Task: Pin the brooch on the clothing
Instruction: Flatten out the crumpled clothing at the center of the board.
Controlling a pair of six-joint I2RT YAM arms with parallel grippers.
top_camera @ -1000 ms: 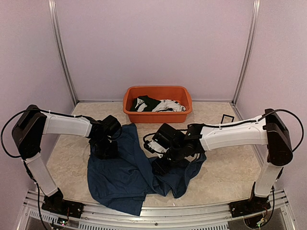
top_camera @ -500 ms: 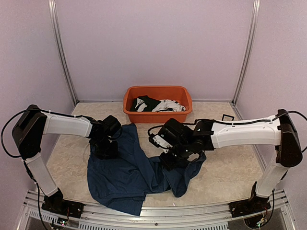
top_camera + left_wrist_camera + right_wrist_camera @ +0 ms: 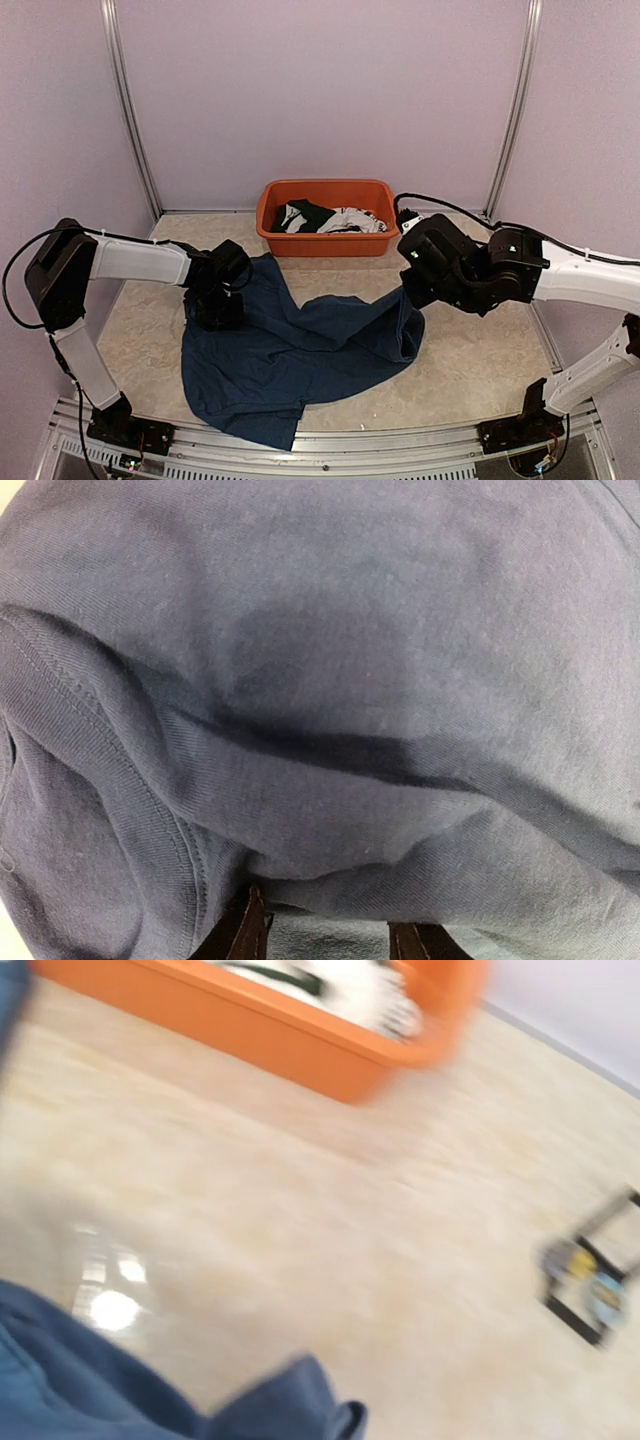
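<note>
The navy T-shirt lies rumpled across the middle of the table. My left gripper sits on its left part. In the left wrist view its two dark fingers reach under a thick fold of the shirt, tips hidden. My right gripper holds the shirt's right edge, stretched towards the right. In the blurred right wrist view its fingers are out of frame and a shirt corner hangs at the bottom. A small black-framed thing with yellow and blue parts, perhaps the brooch, lies on the table at the right.
An orange tub with black and white garments stands at the back centre, and shows in the right wrist view. Pale walls with metal posts close in the back and sides. A metal rail runs along the near edge.
My right gripper has swung right and back, away from the centre, dragging the shirt's right side with it and stretching the fabric out. The left arm has not moved.
</note>
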